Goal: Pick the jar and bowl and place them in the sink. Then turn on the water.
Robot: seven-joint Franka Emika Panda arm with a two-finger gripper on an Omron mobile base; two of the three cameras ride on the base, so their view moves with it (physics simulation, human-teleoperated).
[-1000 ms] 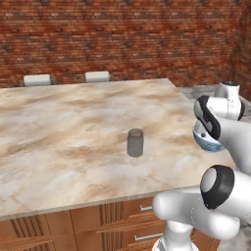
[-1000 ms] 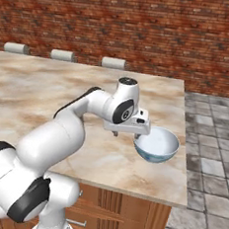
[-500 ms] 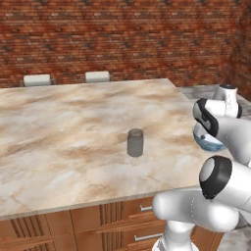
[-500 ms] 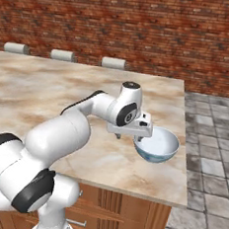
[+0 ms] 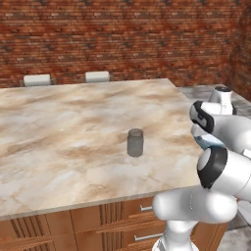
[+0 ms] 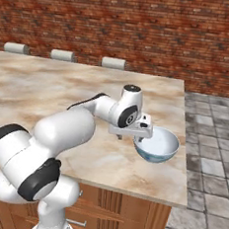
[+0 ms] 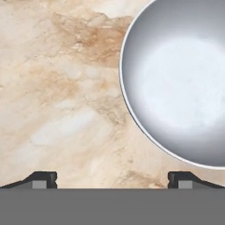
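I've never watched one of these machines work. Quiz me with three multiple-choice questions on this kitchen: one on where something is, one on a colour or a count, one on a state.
1. Where does the bowl sit?
A. near the counter's right edge
B. on the floor
C. on a stool

2. How many jars stand on the counter?
A. none
B. one
C. three

3. How do the jaws of the gripper stand?
A. shut on the jar
B. shut on the bowl
C. open, holding nothing

Answers: 1 A, the right base view shows it near the marble edge; 2 B, a single grey jar stands mid-counter; 3 C, in the hand view the fingertips stand wide apart over bare marble.
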